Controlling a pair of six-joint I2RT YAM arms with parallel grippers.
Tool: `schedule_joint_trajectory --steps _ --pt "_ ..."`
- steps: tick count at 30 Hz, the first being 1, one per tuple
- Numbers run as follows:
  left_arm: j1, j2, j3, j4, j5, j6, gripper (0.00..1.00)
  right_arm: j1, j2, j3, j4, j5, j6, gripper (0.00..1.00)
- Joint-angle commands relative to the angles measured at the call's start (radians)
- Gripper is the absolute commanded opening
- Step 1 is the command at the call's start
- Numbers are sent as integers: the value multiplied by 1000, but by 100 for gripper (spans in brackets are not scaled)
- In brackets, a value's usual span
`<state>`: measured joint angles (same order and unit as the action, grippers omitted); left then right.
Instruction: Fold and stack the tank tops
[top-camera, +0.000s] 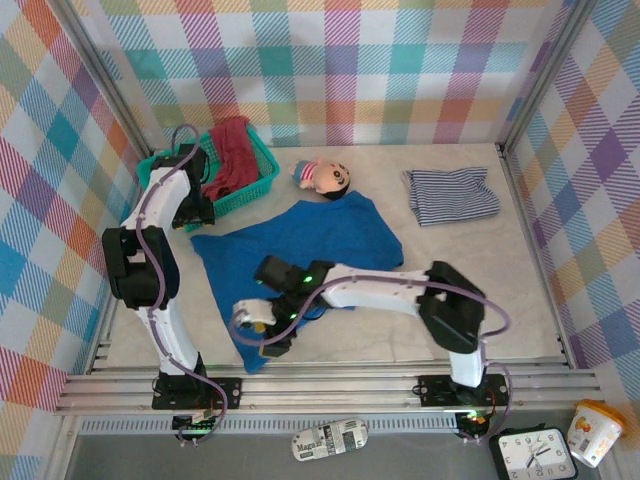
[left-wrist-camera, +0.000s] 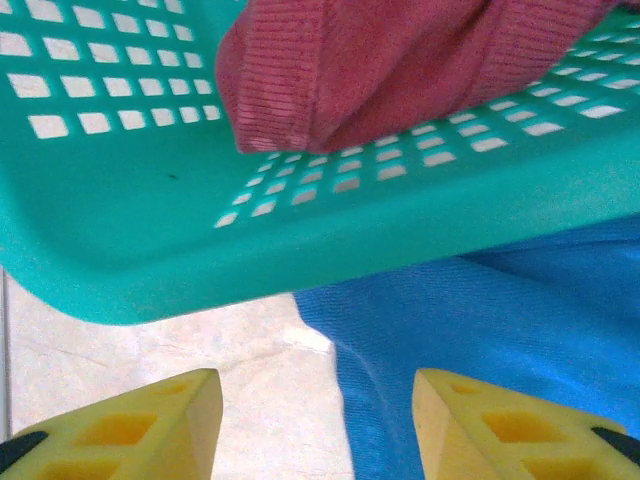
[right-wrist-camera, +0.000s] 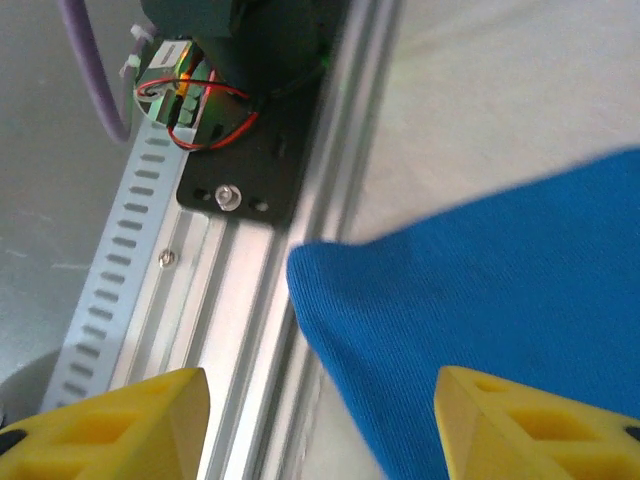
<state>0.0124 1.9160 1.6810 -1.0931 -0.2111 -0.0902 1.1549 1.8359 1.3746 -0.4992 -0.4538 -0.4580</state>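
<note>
blue top (top-camera: 335, 235); dark red top (top-camera: 232, 152); teal basket (top-camera: 252, 190)

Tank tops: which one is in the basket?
The dark red tank top, in the teal basket; the blue top and striped top lie on the table.

The left arm is bending up toward the table's far-left corner, the left gripper (top-camera: 198, 210) holding its 2 fingers (left-wrist-camera: 150, 430) apart. The right arm is stretching leftward along the near edge, the right gripper (top-camera: 248, 322) spreading its fingers (right-wrist-camera: 120, 420) likewise.

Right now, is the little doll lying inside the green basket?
No, the doll lies on the table just right of the basket, which holds the dark red top.
</note>
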Motion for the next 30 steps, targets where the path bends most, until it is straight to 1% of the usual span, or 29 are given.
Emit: schedule_joint_trajectory --steps 1,3,5,7,8,9,12,15,17,19,20,22,25,27,30 --pt "-21 -100 -7 -48 132 -34 55 -112 -169 -104 11 13 124 62" --pt "-49 -142 -62 -47 204 -53 56 -196 -229 -186 11 72 199 62" --pt "-77 -195 -152 -21 285 -91 57 -294 -282 -267 12 86 273 61" --pt "-108 -237 -239 9 342 -130 57 -371 -321 -329 32 106 343 59" --pt "-129 -255 -292 28 367 -150 57 -401 -326 -346 29 107 352 57" --pt "-147 -268 -331 46 390 -166 57 -419 -325 -358 23 113 387 55" --pt "-210 -286 -441 111 436 -227 57 -435 -290 -389 22 114 402 50" --pt "-234 -288 -556 184 461 -279 57 -435 -222 -397 0 125 417 44" --pt "-235 -276 -606 212 448 -288 56 -436 -191 -383 -20 137 427 42" --pt "-235 -257 -626 212 410 -279 56 -437 -172 -382 -20 161 462 38" --pt "-234 -247 -632 213 400 -274 56 -442 -157 -372 -42 159 480 38" --pt "-233 -230 -631 209 361 -264 56 -444 -141 -381 -70 153 536 37" --pt "-226 -203 -620 199 306 -245 56 -444 -162 -447 -52 167 609 37" --pt "-220 -175 -606 190 268 -227 56 -445 -154 -460 -56 162 634 37" --pt "-218 -143 -584 186 265 -210 56 -444 -139 -475 -80 165 676 36"
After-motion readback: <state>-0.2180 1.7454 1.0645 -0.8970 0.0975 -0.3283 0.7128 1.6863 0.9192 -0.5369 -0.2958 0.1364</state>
